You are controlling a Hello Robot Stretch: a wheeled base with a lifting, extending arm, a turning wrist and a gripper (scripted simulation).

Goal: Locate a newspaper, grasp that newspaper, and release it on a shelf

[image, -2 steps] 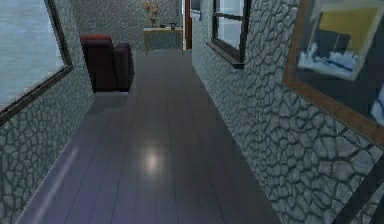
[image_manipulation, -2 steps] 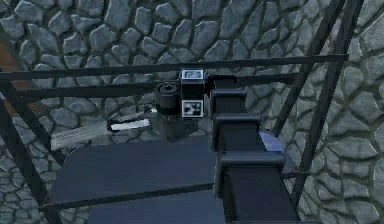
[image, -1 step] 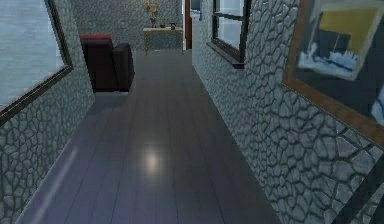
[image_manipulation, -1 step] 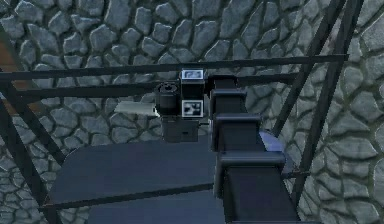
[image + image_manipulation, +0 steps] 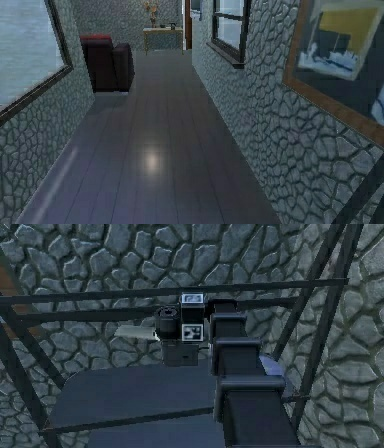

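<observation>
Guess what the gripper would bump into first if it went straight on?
Probably the pale flat thing right at the tip of the gripper; past it, likely the dark shelf frame, though depth is unclear.

Our arm (image 5: 245, 389) rises as a dark square bar from the near edge, just right of the middle, stretched toward the far side. At its end sit two white marked squares (image 5: 190, 312). Left of them the dark wrist body (image 5: 171, 327) carries the fingers (image 5: 155, 324), pointing left.
</observation>
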